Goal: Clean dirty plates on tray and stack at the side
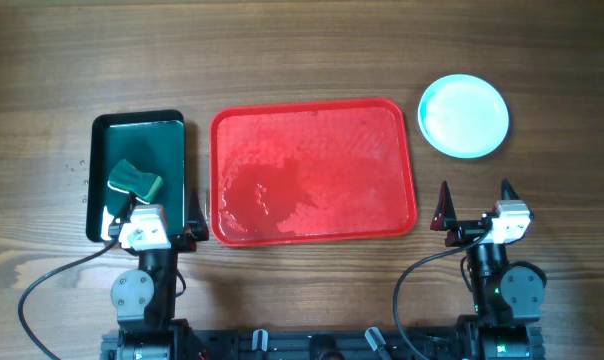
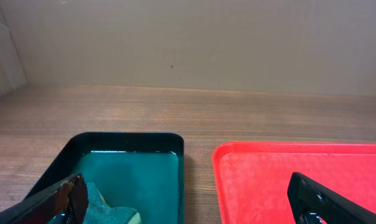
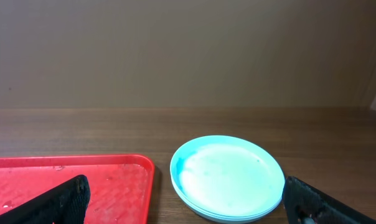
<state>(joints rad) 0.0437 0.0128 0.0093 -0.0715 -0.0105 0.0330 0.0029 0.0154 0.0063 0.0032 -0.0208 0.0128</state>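
Overhead: the red tray lies mid-table, wet-looking, and the plates sit stacked on the wood just off its far right corner.

Left wrist: the left gripper is spread wide, near a dark tray — a green sponge inside.

Right wrist: the right gripper also gapes, holding nothing; the stack looks perhaps three deep — its rims blur.

Left arm folded at 7 o'clock, left gripper pointing toward 12 o'clock, jaws spread wide, dark fingers at both lower corners of wrist view. Right arm folded at 5 o'clock, right gripper likewise pointing toward 12 o'clock, jaws spread wide, empty.
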